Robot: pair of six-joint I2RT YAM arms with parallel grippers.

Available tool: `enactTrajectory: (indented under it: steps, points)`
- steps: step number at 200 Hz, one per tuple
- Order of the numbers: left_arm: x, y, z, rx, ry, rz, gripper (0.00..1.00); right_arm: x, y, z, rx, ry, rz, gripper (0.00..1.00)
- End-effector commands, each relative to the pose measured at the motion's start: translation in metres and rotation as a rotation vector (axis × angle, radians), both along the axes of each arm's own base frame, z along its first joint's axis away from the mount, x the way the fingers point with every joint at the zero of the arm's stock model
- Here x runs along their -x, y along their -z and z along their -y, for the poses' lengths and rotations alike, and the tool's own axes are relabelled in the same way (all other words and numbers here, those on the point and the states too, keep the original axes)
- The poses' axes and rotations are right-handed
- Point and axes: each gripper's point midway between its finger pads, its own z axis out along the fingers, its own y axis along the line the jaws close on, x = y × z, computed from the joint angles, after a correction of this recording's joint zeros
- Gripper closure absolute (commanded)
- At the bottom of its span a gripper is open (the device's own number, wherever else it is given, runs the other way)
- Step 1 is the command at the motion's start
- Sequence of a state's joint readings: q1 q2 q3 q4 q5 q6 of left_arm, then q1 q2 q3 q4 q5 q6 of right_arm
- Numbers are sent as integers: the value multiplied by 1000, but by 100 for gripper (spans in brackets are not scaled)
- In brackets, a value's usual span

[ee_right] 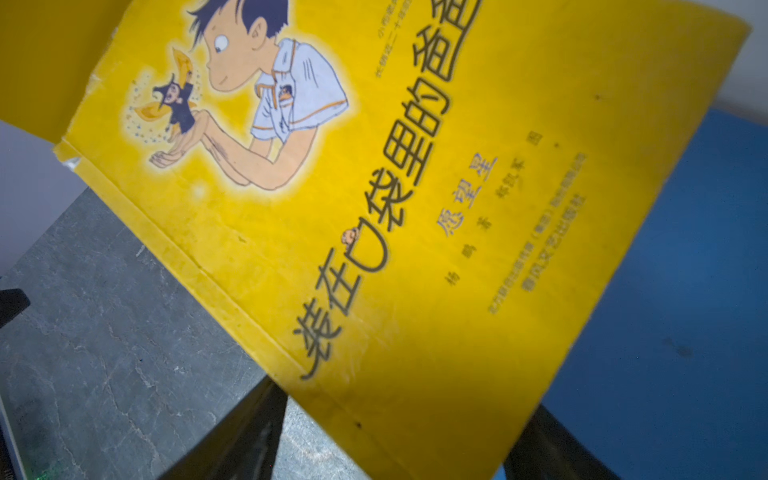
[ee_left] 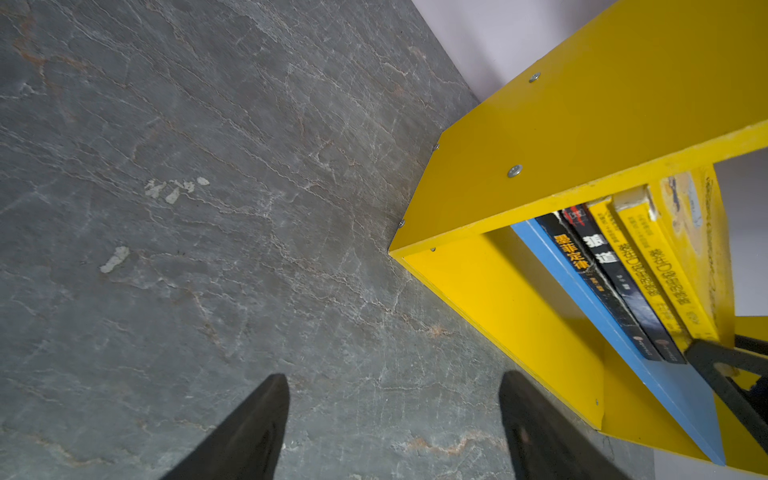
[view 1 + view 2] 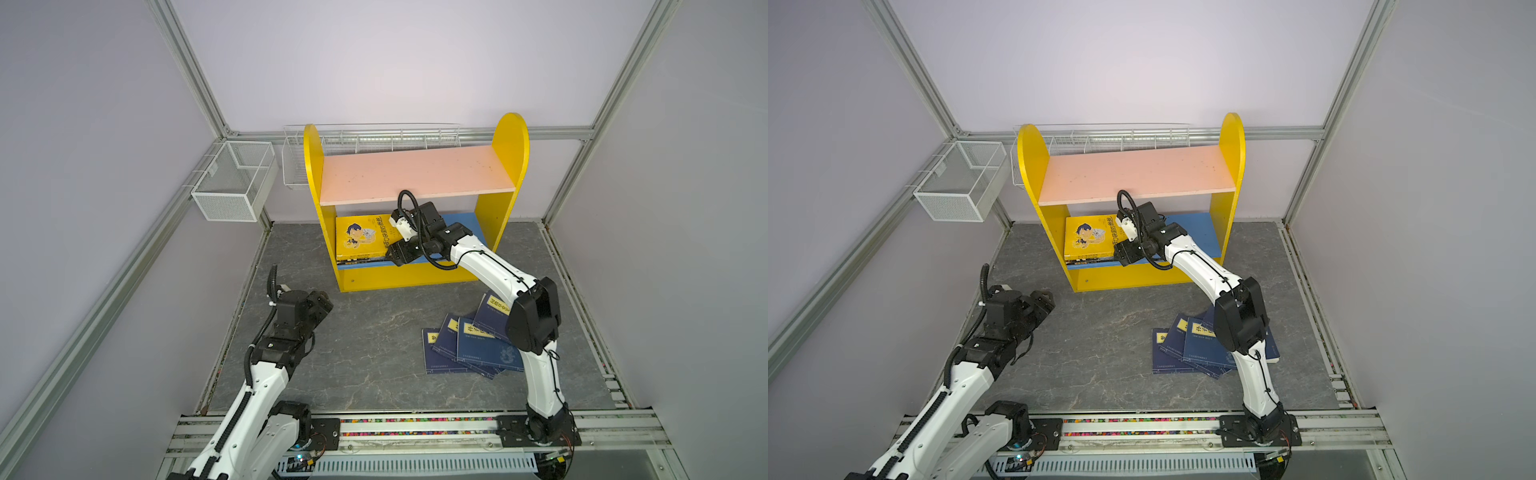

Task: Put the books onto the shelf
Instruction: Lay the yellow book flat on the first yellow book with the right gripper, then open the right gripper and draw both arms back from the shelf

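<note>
LIGHT bright, even, diffuse | SHADOW yellow book (image 1: 415,249) dimmer close to right gripper (image 1: 395,440) | BLUR fingers (image 1: 249,436) and small cover print soft | EDGES bowed

- Walls (image 3: 395,62): pale lilac panels, plain and evenly lit, closing the cell at the back and both sides.
- Frame profiles (image 3: 187,70): silver aluminium extrusions at the wall joints.
- Work surface (image 3: 374,332): grey slab with a marbled vein pattern; small white chips (image 2: 174,189) show in the left wrist view.
- Mesh basket (image 3: 232,183): white, mounted on the side profile.
- Wire rack (image 3: 374,139): long, white, along the back wall.
- Front rail (image 3: 415,432): aluminium, with a slotted cable duct (image 3: 415,463) just beside it.
</note>
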State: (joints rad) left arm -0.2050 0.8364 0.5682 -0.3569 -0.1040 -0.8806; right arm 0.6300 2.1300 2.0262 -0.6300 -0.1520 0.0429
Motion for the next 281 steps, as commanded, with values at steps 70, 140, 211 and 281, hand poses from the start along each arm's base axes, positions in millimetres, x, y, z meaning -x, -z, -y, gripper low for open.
enactTrajectory:
  steps: [70,140,211,281]
  points:
    - [1,-3,0,-10,8,-1,20,4,10,-28,-36,-55,-9,26]
    - [-8,-12,4,-51,58,23,20,2,-22,8,-74,113,125,8]
    - [-14,-8,7,-44,65,17,20,17,-43,78,-120,337,184,7]
    - [-36,-21,19,-83,141,43,20,47,-11,185,-2,634,132,6]
